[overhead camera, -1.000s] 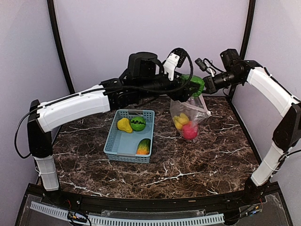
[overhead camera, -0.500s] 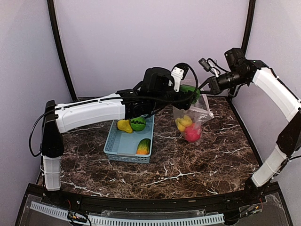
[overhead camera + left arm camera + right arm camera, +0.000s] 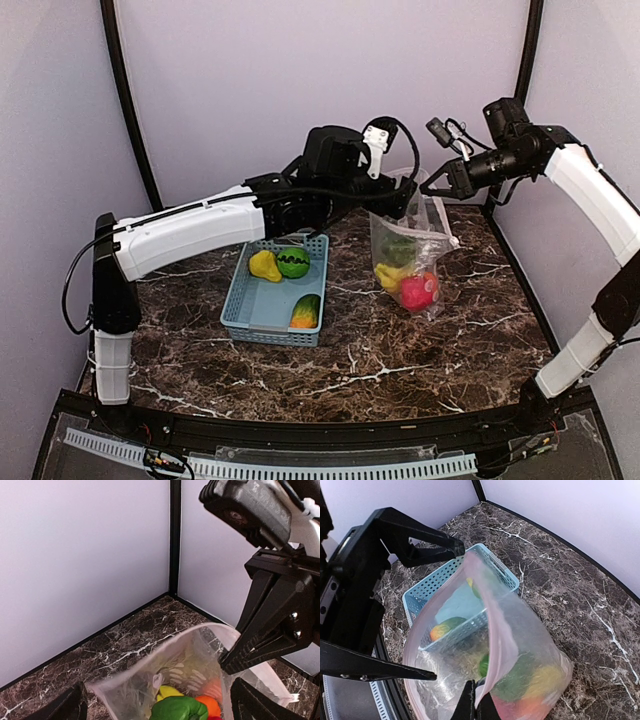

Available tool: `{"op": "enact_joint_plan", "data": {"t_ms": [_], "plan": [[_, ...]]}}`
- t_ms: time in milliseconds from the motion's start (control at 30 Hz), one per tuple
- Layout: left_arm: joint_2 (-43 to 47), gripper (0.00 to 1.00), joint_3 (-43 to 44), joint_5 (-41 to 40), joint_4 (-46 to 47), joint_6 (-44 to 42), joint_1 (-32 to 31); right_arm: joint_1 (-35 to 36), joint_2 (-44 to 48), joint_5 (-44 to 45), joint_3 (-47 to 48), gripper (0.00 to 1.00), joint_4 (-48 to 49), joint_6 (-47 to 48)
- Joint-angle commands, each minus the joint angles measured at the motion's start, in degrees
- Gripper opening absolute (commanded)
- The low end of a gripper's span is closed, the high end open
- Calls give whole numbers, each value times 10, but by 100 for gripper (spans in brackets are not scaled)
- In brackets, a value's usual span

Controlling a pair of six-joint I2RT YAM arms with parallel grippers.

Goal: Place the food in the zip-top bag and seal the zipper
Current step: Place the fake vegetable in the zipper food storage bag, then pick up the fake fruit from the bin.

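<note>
Right gripper [image 3: 431, 189] clamps the zip-top bag [image 3: 408, 262] rim at 3 o'clock; left gripper [image 3: 400, 200], jaws spread and empty, hangs over its mouth

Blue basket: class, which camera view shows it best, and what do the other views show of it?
Top external: the whole blue basket with three toy foods inside. Right wrist shows only part of it, much behind the clear zip-top bag. Left wrist does not show it.
</note>
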State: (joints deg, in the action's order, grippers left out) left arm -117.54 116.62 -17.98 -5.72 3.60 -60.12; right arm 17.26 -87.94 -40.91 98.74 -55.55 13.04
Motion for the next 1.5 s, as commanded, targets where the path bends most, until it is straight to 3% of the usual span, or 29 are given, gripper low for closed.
{"op": "enact_joint_plan", "data": {"t_ms": [0,133,267,433,567,800,1000,1300,1467], "plan": [[40,99,20,20,-35,-45,-6,3,-8,0,-8,0,16,1],[105,99,-51,49,-38,-43,-7,-2,-7,12,-4,0,17,11],[200,99,-211,17,-20,-7,-6,-13,-8,33,3,0,18,24],[264,99,-340,-30,-104,38,-5,-34,-13,40,-14,0,38,32],[259,96,-364,-6,-205,140,25,-36,-16,53,-33,0,57,35],[208,91,-394,80,-248,269,77,-41,3,146,-74,0,96,32],[148,90,-383,124,-244,303,90,-40,30,109,-104,0,106,33],[130,85,-402,112,-257,328,98,-40,38,83,-107,0,102,31],[123,81,-431,170,-208,325,100,-40,39,75,-111,0,103,32]]}}
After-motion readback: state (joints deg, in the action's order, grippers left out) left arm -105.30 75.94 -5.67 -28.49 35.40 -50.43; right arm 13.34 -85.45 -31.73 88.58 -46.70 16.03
